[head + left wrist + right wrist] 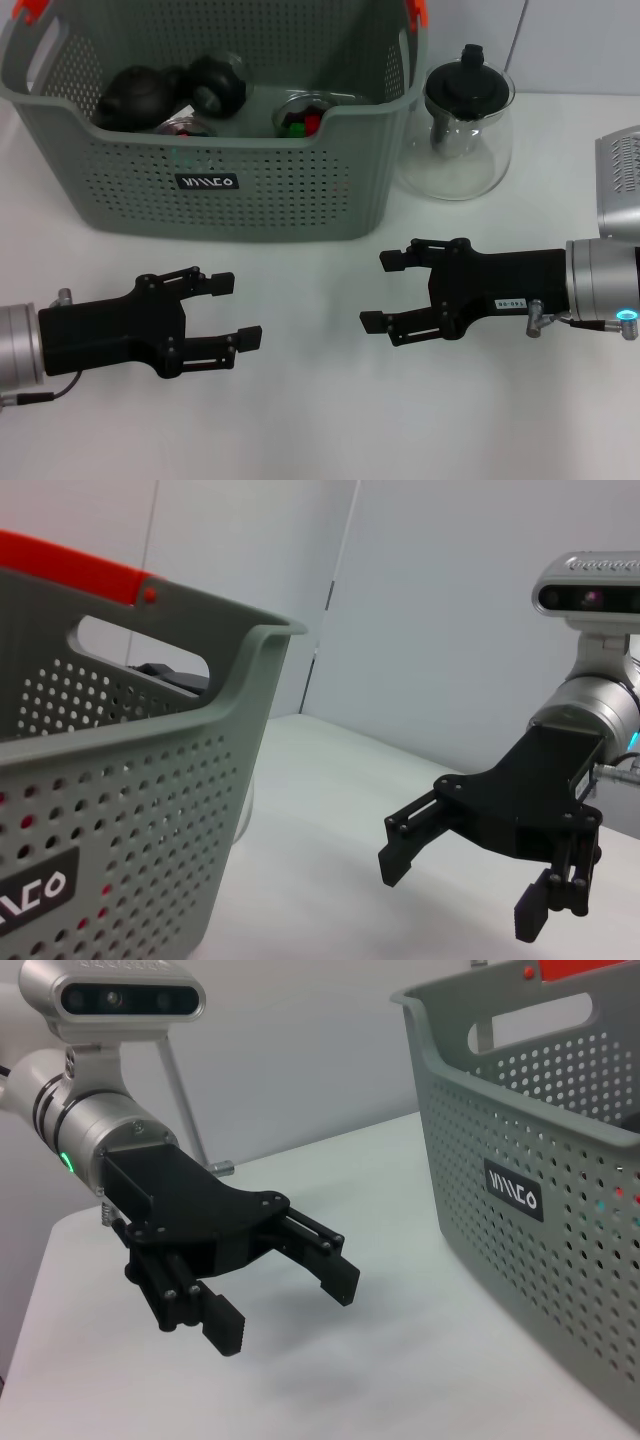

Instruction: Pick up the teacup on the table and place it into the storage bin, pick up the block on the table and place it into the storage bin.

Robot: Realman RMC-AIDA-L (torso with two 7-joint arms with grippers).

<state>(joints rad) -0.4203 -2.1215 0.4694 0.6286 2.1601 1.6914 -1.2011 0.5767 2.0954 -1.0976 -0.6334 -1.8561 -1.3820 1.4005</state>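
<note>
The grey perforated storage bin point(300, 190) stands at the back left of the white table, with orange handle clips and a black label. Inside it lie two black round pots point(135, 97) and a clear glass cup point(300, 110) holding red and green pieces. No teacup or block shows on the bare table. My left gripper point(238, 310) is open and empty in front of the bin. My right gripper point(378, 291) is open and empty, facing the left one. The bin also shows in both wrist views point(120, 780) point(560, 1160), each with the other arm's open gripper point(460, 895) point(285, 1312).
A clear glass teapot with a black lid point(465, 130) stands just right of the bin. The two grippers face each other across a short gap of white table point(310, 400).
</note>
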